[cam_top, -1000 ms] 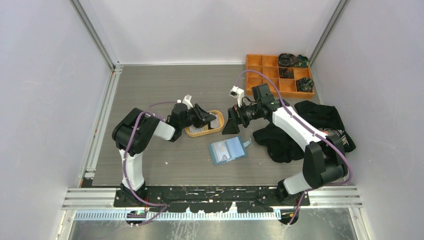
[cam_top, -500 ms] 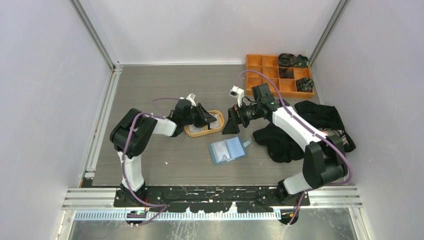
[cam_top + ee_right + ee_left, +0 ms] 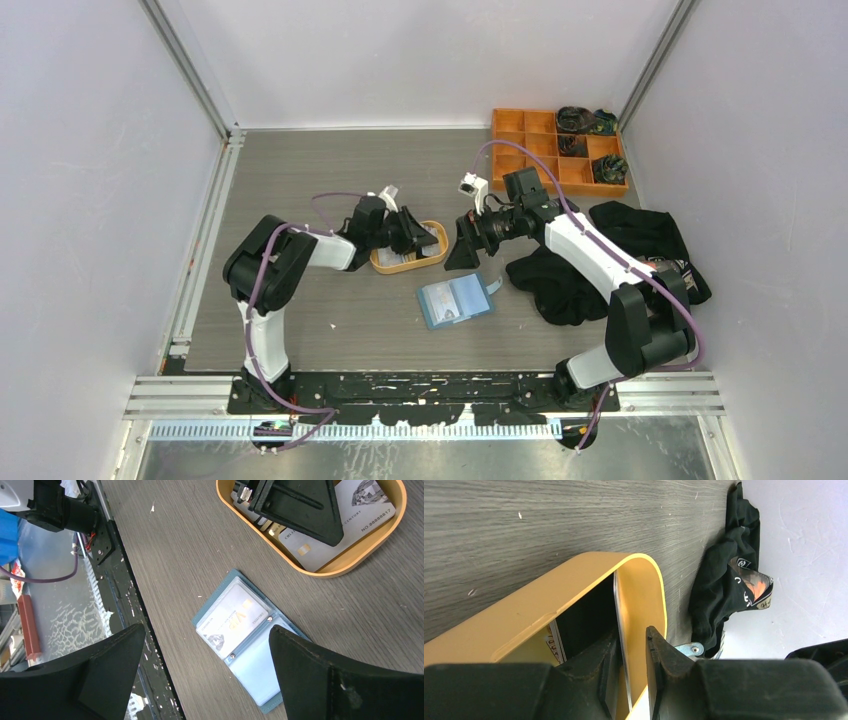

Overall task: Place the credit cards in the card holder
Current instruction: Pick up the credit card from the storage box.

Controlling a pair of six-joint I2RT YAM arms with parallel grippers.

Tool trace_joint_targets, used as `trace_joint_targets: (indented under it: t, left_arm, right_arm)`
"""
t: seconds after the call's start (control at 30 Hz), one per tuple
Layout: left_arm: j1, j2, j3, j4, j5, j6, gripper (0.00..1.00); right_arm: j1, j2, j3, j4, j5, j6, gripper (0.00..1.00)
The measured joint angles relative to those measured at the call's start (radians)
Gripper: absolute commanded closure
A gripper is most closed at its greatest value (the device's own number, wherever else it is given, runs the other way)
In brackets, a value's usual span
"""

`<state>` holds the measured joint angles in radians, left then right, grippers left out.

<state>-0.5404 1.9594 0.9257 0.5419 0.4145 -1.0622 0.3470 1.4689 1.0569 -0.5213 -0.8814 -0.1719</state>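
The blue card holder (image 3: 455, 299) lies open on the table, one white card in its left clear pocket (image 3: 232, 617). Credit cards (image 3: 345, 520) lie in the orange oval tray (image 3: 408, 264). My left gripper (image 3: 413, 238) reaches into that tray (image 3: 574, 580). A thin card (image 3: 620, 620) stands on edge between its fingers, against the left finger, with a gap to the right one; the left gripper (image 3: 631, 632) is narrowly open. My right gripper (image 3: 462, 245) hovers wide open above the holder (image 3: 245, 640), nothing between its fingertips (image 3: 207, 630).
An orange compartment box (image 3: 560, 150) with dark items stands at the back right. Black cloth (image 3: 600, 260) lies heaped under the right arm and beyond the tray (image 3: 719, 580). The table's front rail (image 3: 115, 570) runs close to the holder.
My left gripper has pushed slightly further right into the tray and its jaws have narrowed a little around the upright card. The right arm has not moved.
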Motion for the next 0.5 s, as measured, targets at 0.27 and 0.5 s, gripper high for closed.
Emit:
trace_joint_targets:
  t: [0.27,0.5]
  left_arm:
    - [0.000,-0.001,0.000,-0.013,0.023,0.057,0.74]
    - [0.000,-0.035,0.014,-0.124,-0.005,0.077,0.73]
  right_arm:
    - [0.000,0.000,0.000,-0.004,0.000,-0.003,0.01]
    - [0.000,0.000,0.000,-0.004,0.000,-0.006,0.01]
